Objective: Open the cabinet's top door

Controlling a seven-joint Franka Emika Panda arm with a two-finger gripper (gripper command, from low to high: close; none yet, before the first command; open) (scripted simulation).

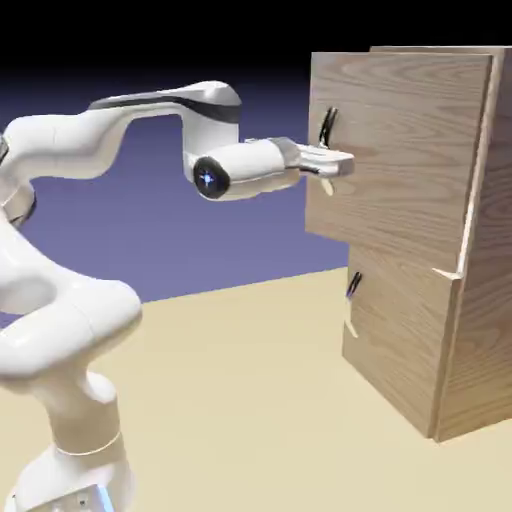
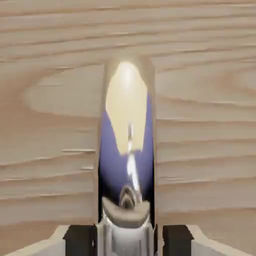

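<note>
Gripper [image 2: 129,241] fingers are drawn in close on the upper handle [image 2: 126,130], one dark pad [image 2: 80,241] at either side of it; from where I stand, that's a narrow grip with the bar caught between them. In the hand view the handle is shiny and mirror-like, throwing back yellow and violet, and it runs up from between the fingertips across the pale wood grain. The exterior view has the hand right up at the top door [image 1: 400,150], with the handle's dark upper end rising above the fingers and a pale lower end showing beneath.

That door is the upper panel of the cabinet [image 1: 490,330], over at the exterior view's right. Its handle sits near the panel's left edge as seen there, and that edge juts out past the lower door [image 1: 400,330]. A light strip runs down the opposite edge, beside the cabinet's side wall. The lower handle [image 1: 353,286] is below the hand and well apart from it.

Open tabletop [image 1: 240,400] lies under the raised forearm, between the robot's base and the cabinet. The cabinet's inside is hidden, so I can't tell what it contains.
</note>
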